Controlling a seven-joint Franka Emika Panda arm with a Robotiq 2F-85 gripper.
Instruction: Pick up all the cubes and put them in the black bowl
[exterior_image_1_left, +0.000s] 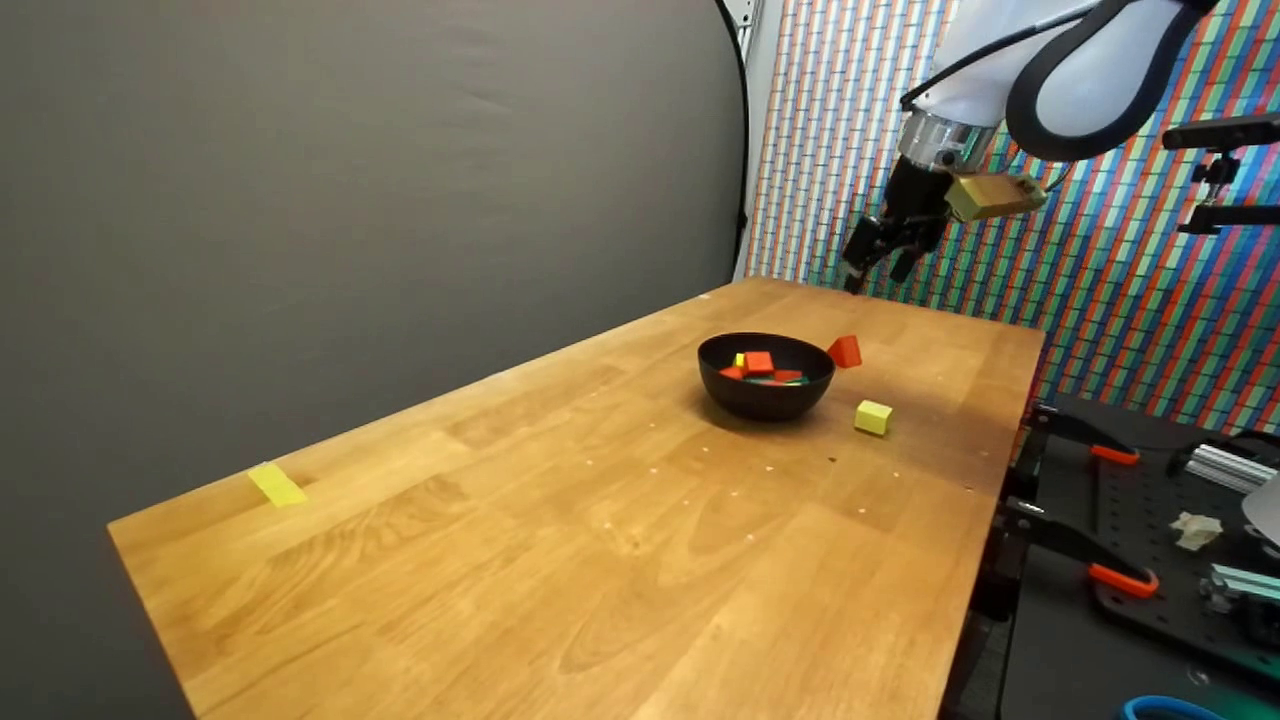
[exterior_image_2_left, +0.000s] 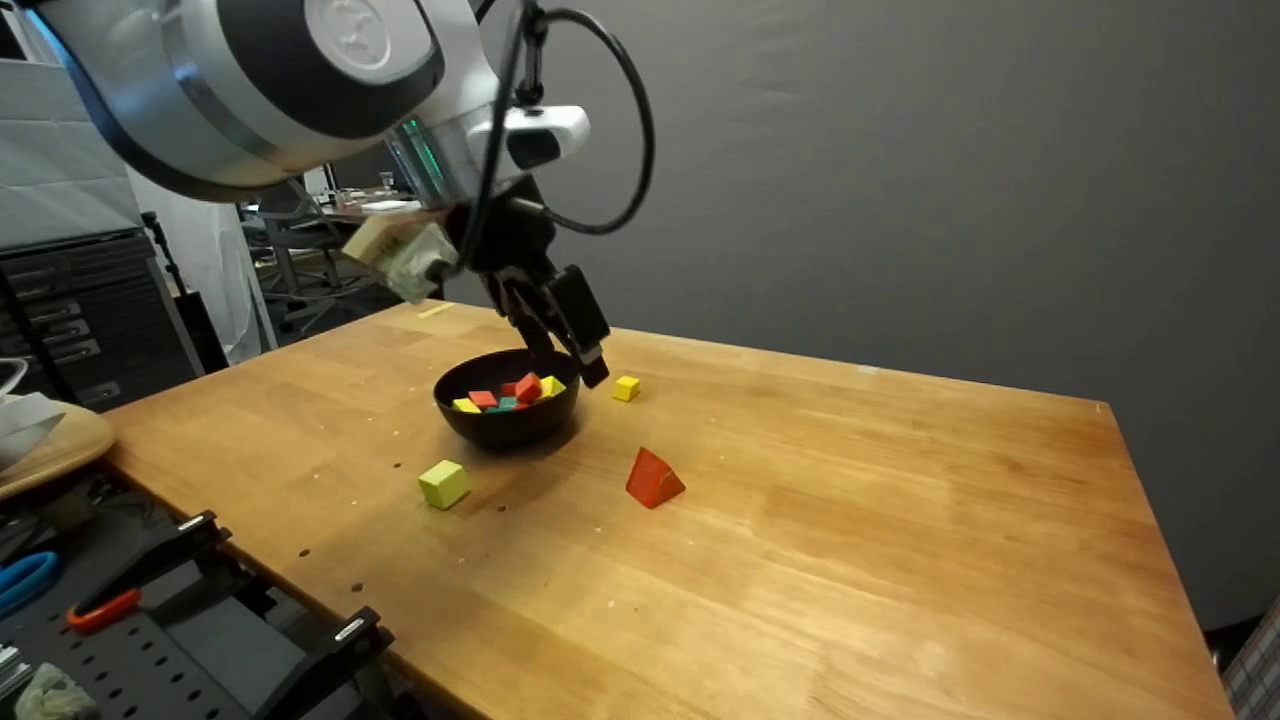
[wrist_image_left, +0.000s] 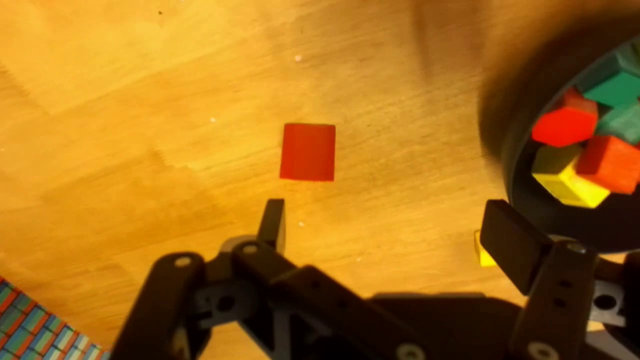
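A black bowl (exterior_image_1_left: 766, 402) (exterior_image_2_left: 505, 428) (wrist_image_left: 570, 225) stands upright on the wooden table, holding several red, yellow and green cubes (exterior_image_2_left: 528, 388) (wrist_image_left: 567, 125). Outside it lies a red wedge-shaped block (exterior_image_1_left: 845, 351) (exterior_image_2_left: 654, 480) (wrist_image_left: 308, 152). A pale yellow cube (exterior_image_1_left: 873, 417) (exterior_image_2_left: 444, 484) rests on another side of the bowl. Another yellow cube (exterior_image_2_left: 626, 388) (wrist_image_left: 485, 252) sits close by, partly covered by a finger in the wrist view. My gripper (exterior_image_1_left: 877, 277) (exterior_image_2_left: 568, 362) (wrist_image_left: 385, 215) hangs above the table, jaws wide apart with nothing between them. In the wrist view the red block appears ahead of the left-hand finger (wrist_image_left: 272, 220).
A flat yellow strip (exterior_image_1_left: 277, 484) is stuck near a corner of the table (exterior_image_1_left: 600, 560). Clamps with orange tips (exterior_image_1_left: 1122, 580) grip the table's edge beside a dark bench (exterior_image_1_left: 1050, 640). Grey backdrop (exterior_image_2_left: 900, 180) rises behind the table's long side.
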